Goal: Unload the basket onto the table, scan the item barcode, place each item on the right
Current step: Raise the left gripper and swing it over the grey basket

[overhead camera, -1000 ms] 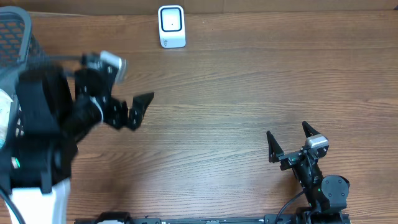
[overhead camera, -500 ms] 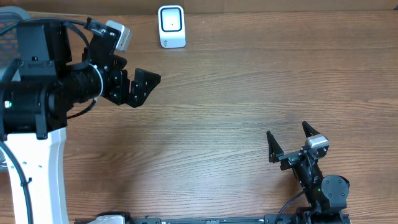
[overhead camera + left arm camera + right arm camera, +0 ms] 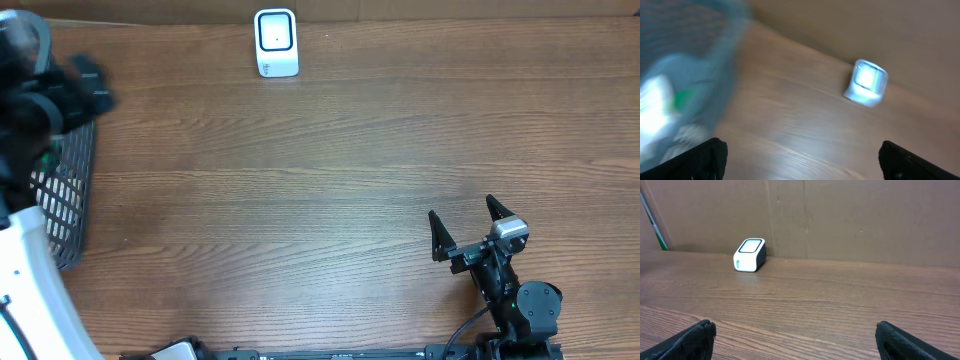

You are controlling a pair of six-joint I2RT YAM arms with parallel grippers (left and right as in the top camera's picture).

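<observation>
The white barcode scanner (image 3: 276, 42) stands at the table's far edge; it also shows as the scanner (image 3: 867, 82) in the blurred left wrist view and the scanner (image 3: 750, 255) in the right wrist view. My left arm (image 3: 40, 100) is a dark blur at the far left, over the mesh basket (image 3: 65, 190). My left gripper (image 3: 802, 165) is open and empty. A blurred white and green item (image 3: 657, 107) lies inside the basket (image 3: 700, 60). My right gripper (image 3: 465, 225) rests open near the front right, holding nothing; in its own view the gripper (image 3: 797, 342) spans bare wood.
A brown cardboard wall (image 3: 850, 220) backs the table behind the scanner. The wooden tabletop (image 3: 330, 180) stretches between the basket and the right arm's base (image 3: 525, 310).
My left arm has swung fast to the left, from over the table's left-middle to above the basket. The right arm has not moved.
</observation>
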